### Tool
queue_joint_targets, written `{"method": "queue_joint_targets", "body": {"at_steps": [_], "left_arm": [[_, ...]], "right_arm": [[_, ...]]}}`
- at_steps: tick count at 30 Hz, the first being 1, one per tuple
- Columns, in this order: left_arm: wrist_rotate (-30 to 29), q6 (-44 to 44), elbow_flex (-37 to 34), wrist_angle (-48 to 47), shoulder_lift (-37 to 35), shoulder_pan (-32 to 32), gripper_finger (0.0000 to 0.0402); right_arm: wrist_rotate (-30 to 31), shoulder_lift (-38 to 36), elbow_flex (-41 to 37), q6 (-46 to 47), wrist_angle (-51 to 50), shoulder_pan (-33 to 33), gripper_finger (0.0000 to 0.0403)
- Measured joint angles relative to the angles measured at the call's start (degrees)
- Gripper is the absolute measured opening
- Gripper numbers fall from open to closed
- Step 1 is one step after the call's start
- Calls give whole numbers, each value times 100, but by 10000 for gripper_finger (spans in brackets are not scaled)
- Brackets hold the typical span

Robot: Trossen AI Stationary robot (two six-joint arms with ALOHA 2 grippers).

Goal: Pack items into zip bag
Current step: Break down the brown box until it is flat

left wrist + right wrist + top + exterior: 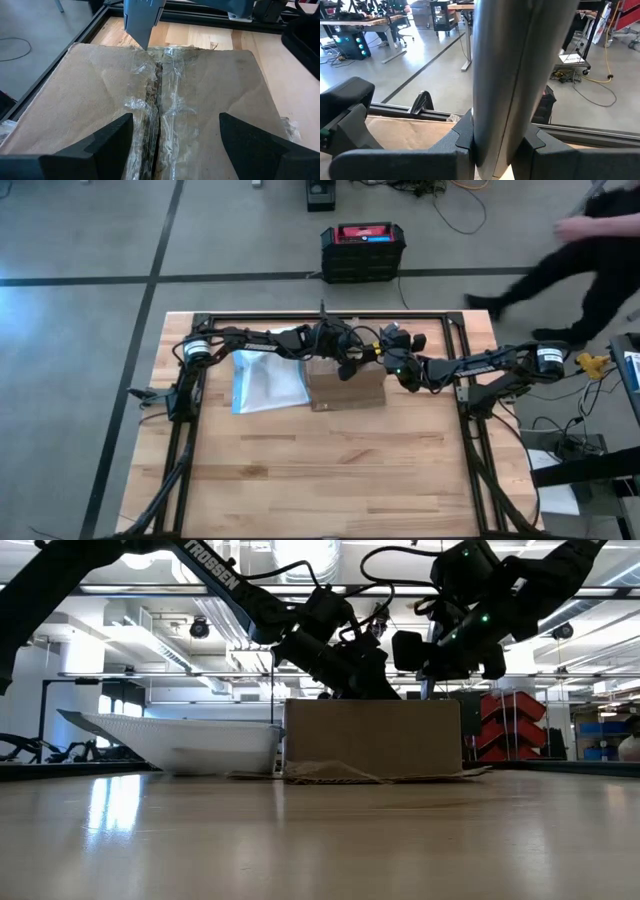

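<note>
1. At the far middle of the table, the brown cardboard box stands with its flaps shut and clear tape running along the centre seam.
2. Over the box top, the left gripper hangs with its fingers spread wide, one to each side of the taped seam, holding nothing.
3. The right gripper is at the far edge of the box, its fingers clamped narrowly on the grey stick-like tool.
4. In the left wrist view, the pointed tip of the tool stands at the far end of the seam; whether it touches the tape cannot be told.
5. The zip bag lies on the table just to the left of the box, its near edge beside the box wall; in the low view it appears as a pale, raised sheet.
6. The items are not visible in any view.
7. Beyond the table, a person stands on the floor.
</note>
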Motion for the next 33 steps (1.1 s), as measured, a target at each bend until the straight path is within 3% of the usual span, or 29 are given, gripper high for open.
{"method": "queue_joint_targets", "body": {"at_steps": [11,27,33], "left_arm": [[0,0,0,-9,0,0,276],[7,-9,-2,-18,0,0,276],[14,-9,-2,-32,0,6,276]], "right_arm": [[40,-15,0,-482,476,22,56],[-136,275,-4,-382,418,-66,56],[-205,68,-4,-593,187,65,56]]}}
